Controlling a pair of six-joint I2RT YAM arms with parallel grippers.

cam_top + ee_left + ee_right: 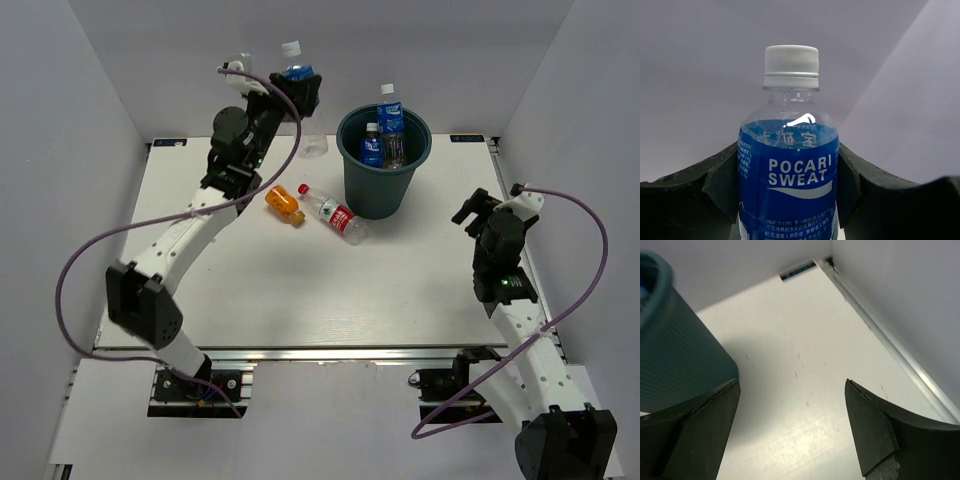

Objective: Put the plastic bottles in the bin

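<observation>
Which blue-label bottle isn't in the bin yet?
The Pocari Sweat bottle clamped in the left gripper, raised left of the bin; the other two blue-label bottles stand inside it.

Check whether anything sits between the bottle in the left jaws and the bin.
Nothing visible blocks it. The left gripper holds the Pocari Sweat bottle raised in open air left of the bin, whose mouth is open. One blue-labelled bottle inside pokes above the rim at the far side, leaving room beside it.

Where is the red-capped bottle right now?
Top external view: the red-capped bottle lies on its side on the table, just left of the bin, with an orange bottle close on its left.
</observation>
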